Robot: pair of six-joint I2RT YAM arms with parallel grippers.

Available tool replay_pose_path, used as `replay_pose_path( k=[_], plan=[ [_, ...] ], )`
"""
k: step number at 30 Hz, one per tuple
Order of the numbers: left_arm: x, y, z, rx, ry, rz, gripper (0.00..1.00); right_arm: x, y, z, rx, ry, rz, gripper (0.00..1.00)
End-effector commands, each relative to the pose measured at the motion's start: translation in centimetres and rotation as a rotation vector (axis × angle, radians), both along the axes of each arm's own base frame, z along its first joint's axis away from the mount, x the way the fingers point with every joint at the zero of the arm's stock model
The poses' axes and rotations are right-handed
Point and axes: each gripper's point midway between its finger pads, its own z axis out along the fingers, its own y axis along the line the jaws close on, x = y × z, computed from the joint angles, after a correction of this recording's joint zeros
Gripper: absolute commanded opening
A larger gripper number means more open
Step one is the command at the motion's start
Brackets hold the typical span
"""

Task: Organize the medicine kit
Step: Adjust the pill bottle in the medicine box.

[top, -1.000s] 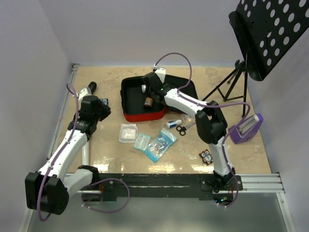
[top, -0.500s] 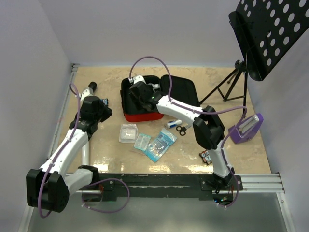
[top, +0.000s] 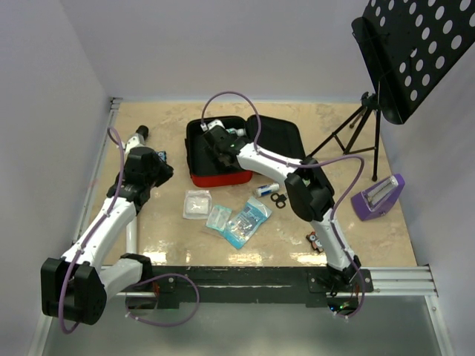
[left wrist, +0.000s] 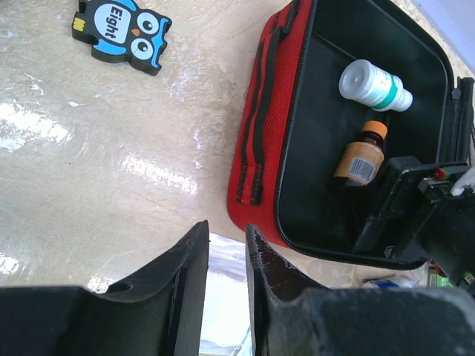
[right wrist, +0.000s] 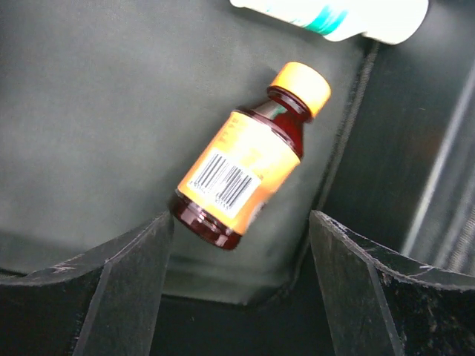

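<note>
Tabletop (top: 171, 126): medicine kit (top: 220, 179) part-hidden; right end effector (right wrist: 241, 222) wide, left end effector (left wrist: 226, 231) narrow.

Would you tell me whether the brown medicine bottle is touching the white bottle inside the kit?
Apart. The right wrist view shows a strip of black lining between the orange cap of the brown bottle and the white bottle.

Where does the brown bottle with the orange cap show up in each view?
Top external: not discernible; the right arm reaches over the medicine kit there.
Left wrist: brown bottle, right of centre, inside the kit.
Right wrist: centre of frame.
Shared landmark: white bottle beside its cap.
</note>
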Motion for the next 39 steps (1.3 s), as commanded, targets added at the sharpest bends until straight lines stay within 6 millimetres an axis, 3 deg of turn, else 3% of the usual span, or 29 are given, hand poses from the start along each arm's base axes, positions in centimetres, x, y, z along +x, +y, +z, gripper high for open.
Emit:
replay_pose_path(
  k=[1, 5, 12, 14, 18, 23, 31, 34, 39],
  plan=[
    [0.6, -0.3, 0.8, 0.002, -0.039, -0.023, 0.3, 1.3, 1.2, 0.3, 0.122, 0.038, -0.023, 0.76],
    [0.6, -0.1, 1.1, 0.013, -0.044, -0.02, 0.3, 2.0, 1.0, -0.9, 0.182, 0.088, -0.052, 0.71],
    [0.8, -0.2, 0.8, 0.013, -0.038, -0.021, 0.3, 3.5, 1.8, 0.4, 0.361, 0.081, -0.132, 0.51],
    [0.8, -0.2, 0.8, 0.013, -0.038, -0.021, 0.3, 4.1, 2.0, 1.1, 0.421, 0.073, -0.167, 0.52],
    [0.8, -0.1, 0.8, 0.016, -0.037, -0.016, 0.3, 5.3, 2.7, 2.6, 0.539, 0.055, -0.215, 0.63],
    [0.7, -0.1, 0.7, 0.018, -0.034, -0.017, 0.3, 6.4, 3.4, 3.6, 0.548, 0.05, -0.215, 0.72],
    [0.6, 0.0, 0.8, 0.023, -0.036, -0.017, 0.3, 4.6, 1.8, 6.8, 0.466, -0.032, -0.168, 0.72],
    [0.6, 0.0, 0.7, 0.024, -0.034, -0.017, 0.3, 3.0, 2.2, 6.7, 0.396, -0.04, -0.1, 0.58],
    [0.5, 0.0, 0.7, 0.018, -0.036, -0.017, 0.3, 0.9, 2.8, 5.3, 0.264, -0.054, -0.056, 0.19]
  ],
)
